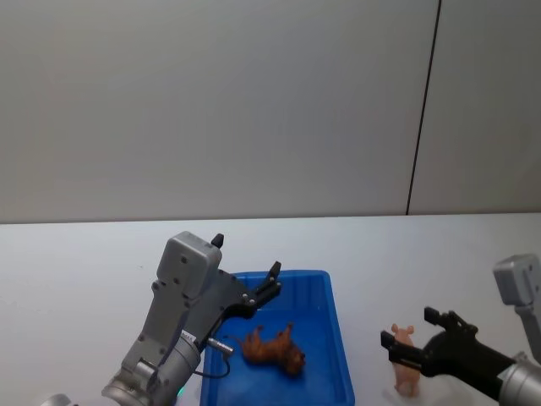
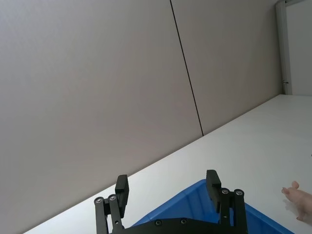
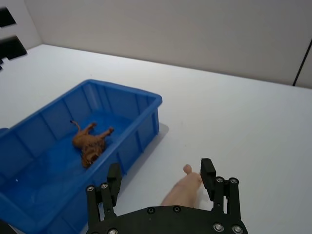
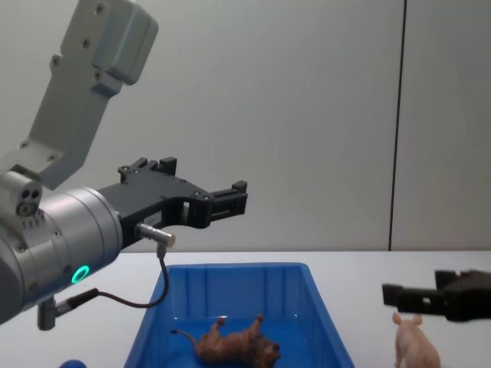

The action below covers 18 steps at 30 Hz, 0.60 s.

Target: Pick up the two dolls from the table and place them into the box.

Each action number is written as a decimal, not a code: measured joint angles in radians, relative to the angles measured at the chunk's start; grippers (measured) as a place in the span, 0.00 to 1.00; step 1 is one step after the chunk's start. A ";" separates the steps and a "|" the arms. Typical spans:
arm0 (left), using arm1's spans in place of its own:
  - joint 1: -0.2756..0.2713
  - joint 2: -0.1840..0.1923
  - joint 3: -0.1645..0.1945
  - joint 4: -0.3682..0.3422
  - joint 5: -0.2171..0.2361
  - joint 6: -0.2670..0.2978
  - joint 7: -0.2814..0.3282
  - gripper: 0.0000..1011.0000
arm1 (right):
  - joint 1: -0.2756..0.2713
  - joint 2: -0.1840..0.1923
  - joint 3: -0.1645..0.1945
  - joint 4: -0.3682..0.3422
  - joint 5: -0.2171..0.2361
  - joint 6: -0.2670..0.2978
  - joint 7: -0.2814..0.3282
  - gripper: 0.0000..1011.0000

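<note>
In the head view the pale pink plastic pig (image 1: 407,370) stands on the white tabletop (image 1: 84,262) at three o'clock of the bright blue rectangular plastic bin (image 1: 341,338), close to the released right hand (image 1: 408,328), and in the chest view the released left hand (image 4: 205,184) hangs above the brown plastic lion (image 4: 234,346) lying in the bin.

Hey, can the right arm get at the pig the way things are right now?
Probably yes. The open right hand sits right at the pig, which stands on the table beside the box, with nothing between hand and pig.
</note>
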<state>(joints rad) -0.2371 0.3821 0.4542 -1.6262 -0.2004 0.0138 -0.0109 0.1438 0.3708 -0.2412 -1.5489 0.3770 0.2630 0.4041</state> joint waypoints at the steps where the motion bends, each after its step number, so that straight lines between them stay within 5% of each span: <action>1: 0.000 0.000 0.000 0.000 0.000 0.000 0.000 0.99 | -0.003 0.001 0.000 0.000 0.000 0.002 -0.002 0.99; 18: 0.000 0.000 0.000 0.000 0.000 0.000 0.000 0.99 | -0.016 -0.014 -0.023 0.067 -0.019 0.044 -0.050 0.99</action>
<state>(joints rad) -0.2371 0.3821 0.4542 -1.6262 -0.2004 0.0138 -0.0109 0.1275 0.3566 -0.2640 -1.4823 0.3583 0.3066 0.3545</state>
